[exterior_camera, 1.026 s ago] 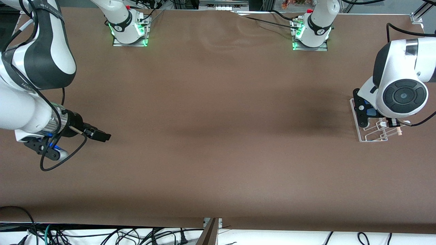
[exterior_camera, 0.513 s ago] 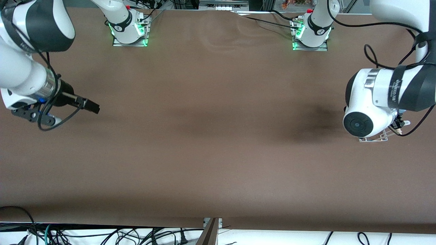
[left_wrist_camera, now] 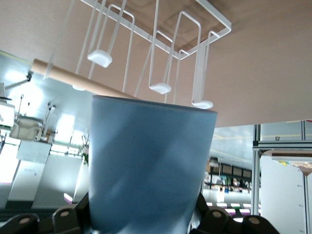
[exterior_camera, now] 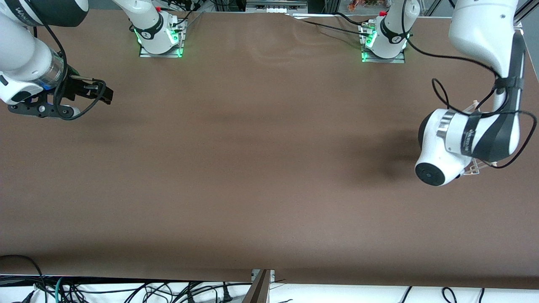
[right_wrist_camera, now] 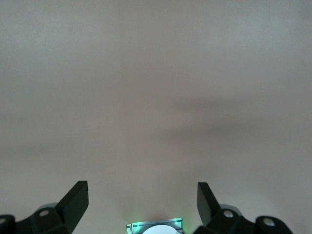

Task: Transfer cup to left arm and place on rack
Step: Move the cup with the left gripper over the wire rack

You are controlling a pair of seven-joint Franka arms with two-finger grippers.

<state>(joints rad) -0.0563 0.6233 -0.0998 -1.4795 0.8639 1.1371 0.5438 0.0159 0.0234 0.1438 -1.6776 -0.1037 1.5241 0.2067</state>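
The left arm (exterior_camera: 471, 139) is bent down over the rack (exterior_camera: 475, 167) at its own end of the table (exterior_camera: 269, 168), its wrist covering nearly all of the rack from the front camera; only a corner of white wire shows beneath it. The left gripper (left_wrist_camera: 141, 222) is not visible from the front. In the left wrist view it is clamped on the cup (left_wrist_camera: 148, 165), the light-blue tumbler standing between the dark finger mounts and filling the middle of that view. Just past the cup's rim lie the rack's white wire prongs (left_wrist_camera: 158, 53) and the wooden dowel (left_wrist_camera: 73, 79); whether the cup touches either cannot be told. The right arm (exterior_camera: 25, 63) waits at the other end of the table, well apart from the rack. The right gripper (exterior_camera: 103, 92) hangs over bare brown table surface near that arm's base. In the right wrist view its black fingertips (right_wrist_camera: 75, 200) stand wide apart with nothing between them, only table surface and a green-lit base plate (right_wrist_camera: 155, 227) ahead.
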